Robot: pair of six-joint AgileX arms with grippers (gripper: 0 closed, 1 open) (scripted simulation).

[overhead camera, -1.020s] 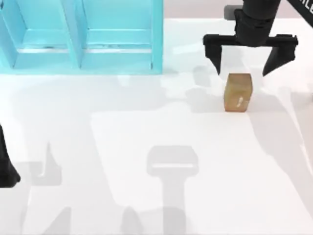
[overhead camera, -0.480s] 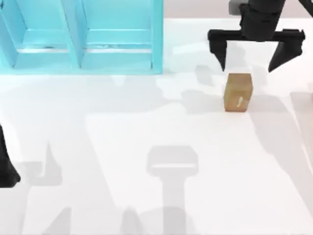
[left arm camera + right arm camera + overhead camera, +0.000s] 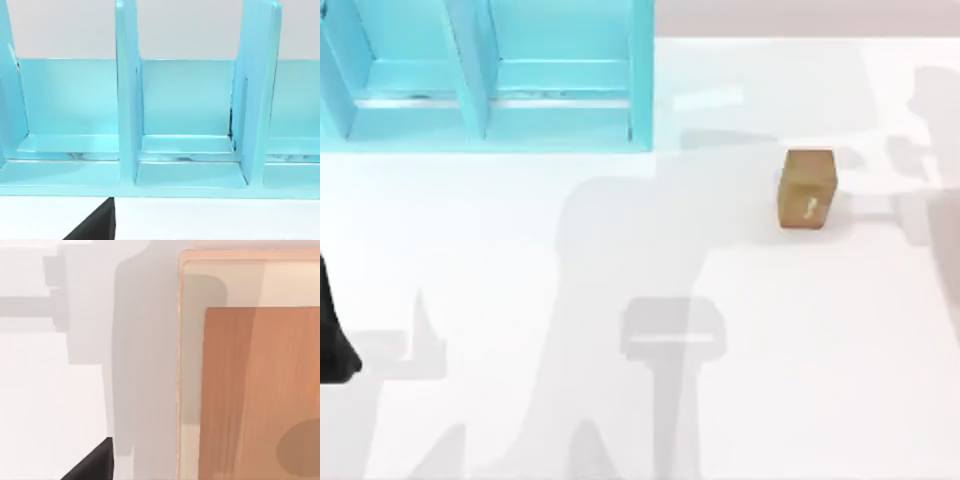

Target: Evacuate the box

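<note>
Top view | brown block [image 3: 808, 187] on white table [image 3: 740, 340] | cyan shelf [image 3: 485, 75] far-left | jaws: cannot tell

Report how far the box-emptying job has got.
Done, apparently: the brown block stands on the table, right of the blue box and apart from it. The compartments in the left wrist view hold nothing. In hand: nothing visibly held; the left arm sits at the left edge. Left: possibly nothing.
</note>
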